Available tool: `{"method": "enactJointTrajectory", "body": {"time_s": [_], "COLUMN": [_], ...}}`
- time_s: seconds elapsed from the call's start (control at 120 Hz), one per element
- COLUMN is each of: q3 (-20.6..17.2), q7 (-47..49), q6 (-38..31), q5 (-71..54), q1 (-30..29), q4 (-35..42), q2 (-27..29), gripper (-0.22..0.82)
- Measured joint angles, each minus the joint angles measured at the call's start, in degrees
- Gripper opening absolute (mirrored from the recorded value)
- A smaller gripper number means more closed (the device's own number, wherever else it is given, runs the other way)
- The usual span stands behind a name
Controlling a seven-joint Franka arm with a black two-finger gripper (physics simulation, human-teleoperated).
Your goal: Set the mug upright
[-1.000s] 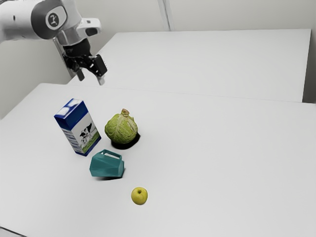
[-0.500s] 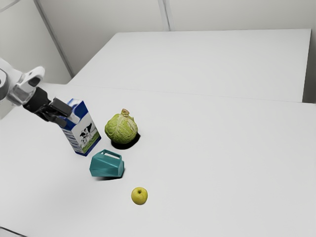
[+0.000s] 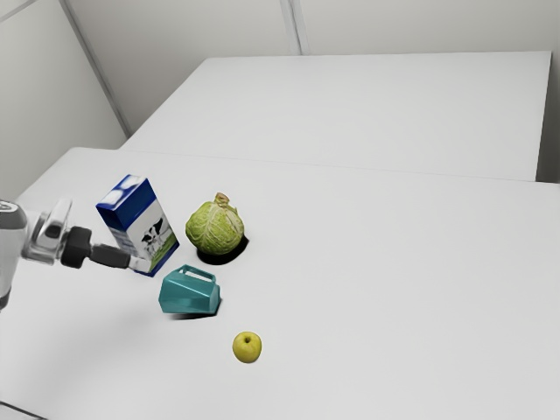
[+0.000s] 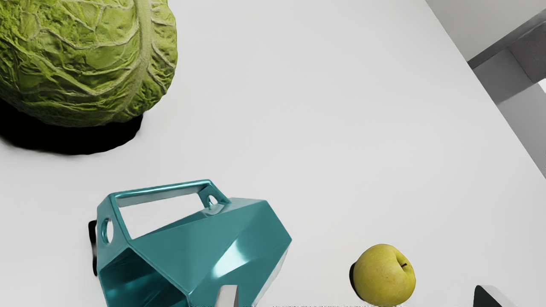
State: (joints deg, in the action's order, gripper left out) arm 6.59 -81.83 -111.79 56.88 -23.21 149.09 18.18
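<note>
My gripper (image 3: 140, 263) is low at the exterior view's left, in front of the milk carton and just short of the teal mug (image 3: 190, 291). The faceted mug lies on its side on the table, handle uppermost. In the wrist view my gripper (image 4: 359, 297) stands open; one fingertip (image 4: 227, 296) overlaps the near side of the mug (image 4: 204, 247), and contact cannot be told. The mug's dark mouth faces away from the apple. Between the fingers there is bare table and part of the apple.
A yellow apple (image 3: 248, 347) (image 4: 384, 275) sits near the mug. The green cabbage (image 3: 215, 227) (image 4: 85, 59) rests behind it, next to the upright blue-and-white milk carton (image 3: 131, 210). The white table (image 3: 394, 289) extends toward the exterior view's right.
My arm has swung down from the exterior view's upper left, passing in front of the carton, and my hand has come low beside the mug. The mug, apple, cabbage and carton have stayed put.
</note>
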Motion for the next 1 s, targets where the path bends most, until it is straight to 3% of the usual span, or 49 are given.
{"method": "enactJointTrajectory", "body": {"time_s": [0.433, 0.742, 1.0], "q3": [0.09, -0.11, -2.48], "q7": [-23.64, -33.11, -38.37], "q6": [-1.92, -2.94, -4.16], "q5": [7.72, 11.37, 13.77], "q1": [-0.18, 0.47, 1.55], "q4": [0.35, -0.33, -0.52], "q2": [-10.8, -15.76, -16.67], "gripper": [0.6, 0.6, 0.6]}}
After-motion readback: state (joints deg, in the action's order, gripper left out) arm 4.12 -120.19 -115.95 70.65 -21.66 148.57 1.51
